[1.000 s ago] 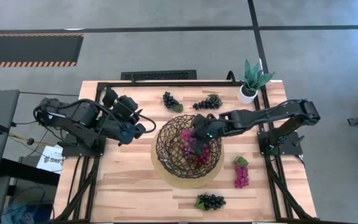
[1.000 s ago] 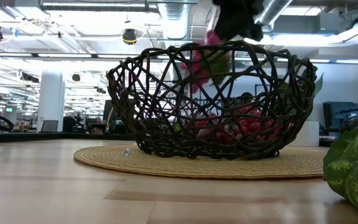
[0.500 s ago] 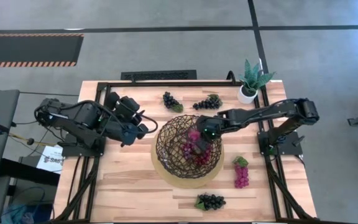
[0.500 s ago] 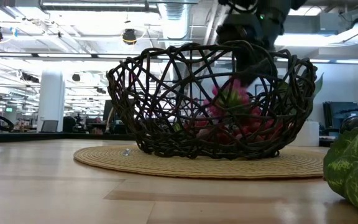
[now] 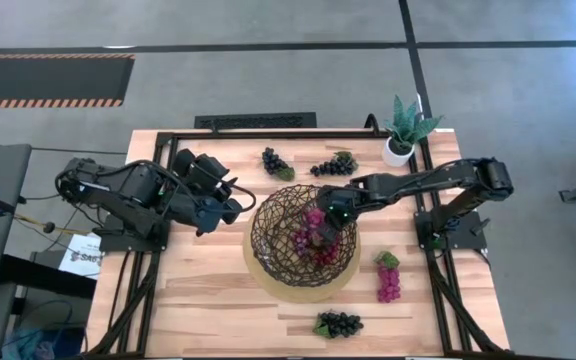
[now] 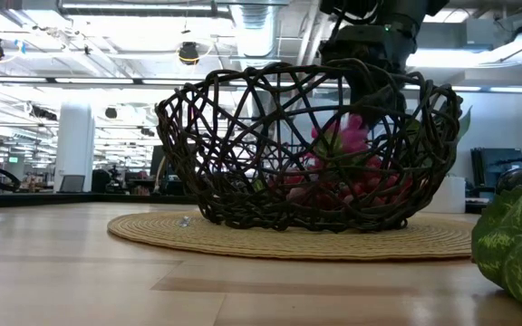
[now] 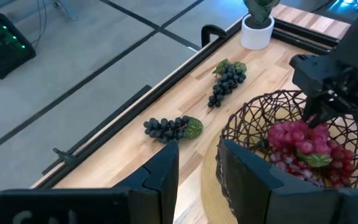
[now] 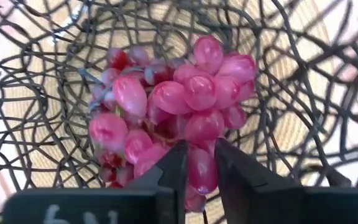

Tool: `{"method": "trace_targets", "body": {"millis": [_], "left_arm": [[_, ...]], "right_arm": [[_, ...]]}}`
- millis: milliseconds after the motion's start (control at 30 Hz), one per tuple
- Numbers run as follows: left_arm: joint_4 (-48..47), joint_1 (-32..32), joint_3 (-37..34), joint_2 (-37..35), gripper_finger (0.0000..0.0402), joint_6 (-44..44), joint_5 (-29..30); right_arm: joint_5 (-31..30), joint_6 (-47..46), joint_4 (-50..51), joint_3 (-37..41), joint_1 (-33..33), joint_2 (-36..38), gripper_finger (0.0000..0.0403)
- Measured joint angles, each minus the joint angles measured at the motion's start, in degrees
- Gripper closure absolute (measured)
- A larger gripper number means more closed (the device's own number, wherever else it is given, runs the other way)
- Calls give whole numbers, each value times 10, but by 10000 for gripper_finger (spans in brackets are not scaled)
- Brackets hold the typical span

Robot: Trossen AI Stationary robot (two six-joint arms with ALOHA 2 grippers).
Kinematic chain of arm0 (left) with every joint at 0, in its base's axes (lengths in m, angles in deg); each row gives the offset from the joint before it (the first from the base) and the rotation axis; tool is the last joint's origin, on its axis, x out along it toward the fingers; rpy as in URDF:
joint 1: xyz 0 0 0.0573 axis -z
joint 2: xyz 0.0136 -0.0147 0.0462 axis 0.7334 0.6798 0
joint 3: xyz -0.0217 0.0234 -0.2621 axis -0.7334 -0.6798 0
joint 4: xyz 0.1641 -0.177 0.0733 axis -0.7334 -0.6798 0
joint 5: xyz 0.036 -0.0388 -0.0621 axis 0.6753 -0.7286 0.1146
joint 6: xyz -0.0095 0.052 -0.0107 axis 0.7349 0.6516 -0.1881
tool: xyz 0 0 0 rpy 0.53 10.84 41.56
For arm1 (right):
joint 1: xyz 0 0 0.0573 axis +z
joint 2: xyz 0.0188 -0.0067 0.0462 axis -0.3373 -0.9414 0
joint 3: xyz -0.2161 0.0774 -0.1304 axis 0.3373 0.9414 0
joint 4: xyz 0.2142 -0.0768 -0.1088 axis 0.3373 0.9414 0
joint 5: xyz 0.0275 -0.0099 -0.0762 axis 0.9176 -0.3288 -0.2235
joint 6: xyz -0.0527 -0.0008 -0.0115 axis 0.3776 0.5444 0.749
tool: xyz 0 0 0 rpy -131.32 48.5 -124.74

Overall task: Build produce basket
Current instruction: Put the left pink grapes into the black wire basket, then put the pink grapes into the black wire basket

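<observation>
Your tabletop carries the basket at its middle, on a tan round mat, and your right hand hangs inside the basket's far-right rim, fingers opening and letting go of a red grape bunch that rests just beneath it, on the red grapes already lying in the bottom. Your left hand waits just outside the rim on the opposite side, its fingers slightly apart and holding nothing. Four bunches lie outside on the tabletop: two dark ones beyond the right hand, a red bunch on its near side, and a dark bunch nearer still, at the front edge. A potted plant stands at the far right corner. From here the risk, as I judge it, is the weave: the open strands sit close beside the wrist, so a sideways pull-out could hook the rim and drag or tip the light basket. Lift away before fully letting go and a stem could snag between the fingers and ride back up.
</observation>
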Motion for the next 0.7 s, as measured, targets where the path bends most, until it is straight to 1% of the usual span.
{"method": "trace_targets", "body": {"millis": [100,233,467,600,700], "left_arm": [[0,0,0,0,292,0,0],[0,0,0,0,292,0,0],[-9,0,0,0,292,9,0],[-9,0,0,0,292,24,-5],[-9,0,0,0,292,35,-8]], "right_arm": [[18,-8,8,0,-8,0,280],[36,-17,13,-7,-16,0,239],[51,-19,36,-61,-17,0,164],[106,-20,90,-116,-5,0,149],[129,-30,167,-160,15,0,148]]}}
